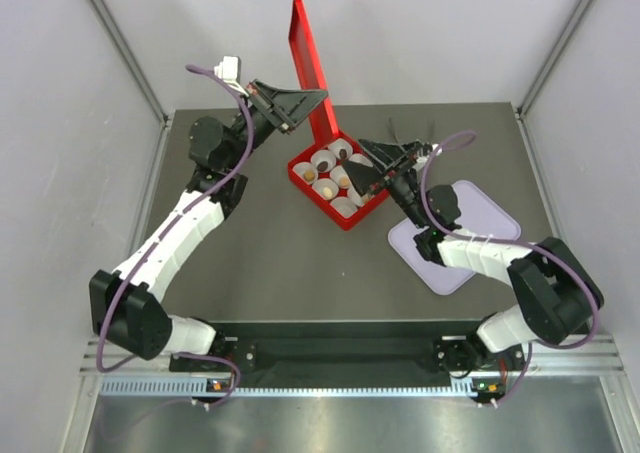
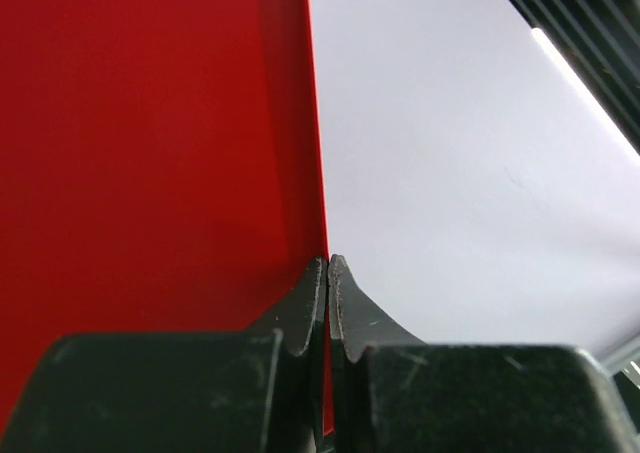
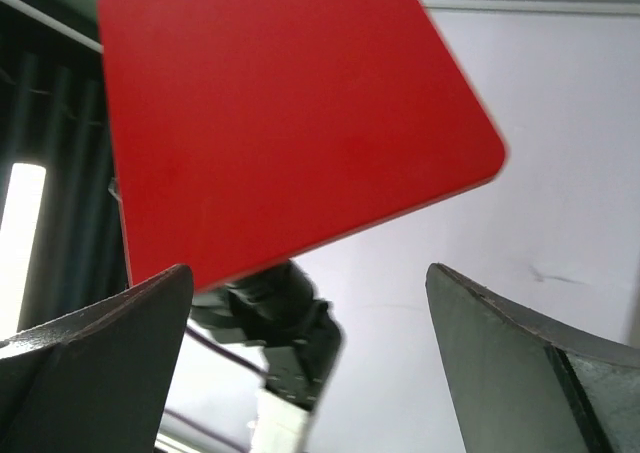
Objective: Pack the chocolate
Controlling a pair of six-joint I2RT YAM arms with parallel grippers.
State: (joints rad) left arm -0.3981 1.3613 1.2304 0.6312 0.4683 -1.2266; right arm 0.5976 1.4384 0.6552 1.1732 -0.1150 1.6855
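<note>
- Grey bench [image 1: 250, 263] is carrying a purple mat [image 1: 492, 216] on the right and a red box [image 1: 344, 219] near the centre.
- Red box is standing open, its lid [image 1: 309, 63] pointing straight up at the far side.
- Left hand [image 2: 328, 268] is pinching the lid's edge with its fingers closed, holding it upright.
- Right hand [image 1: 370, 165] is hovering over the box's right side with its fingers spread wide, gripping nothing.
- White paper cups [image 1: 322, 159] are filling the box's compartments.
- Chocolate [image 1: 326, 186] is sitting in the cups: tan pieces are showing in at least two; some other cups are holding dark brown pieces.
- Step in hand, as judged: passing the lid from the left hand to the right.
- Next move is calling for the right hand to close on the lid, then the left to let go.
</note>
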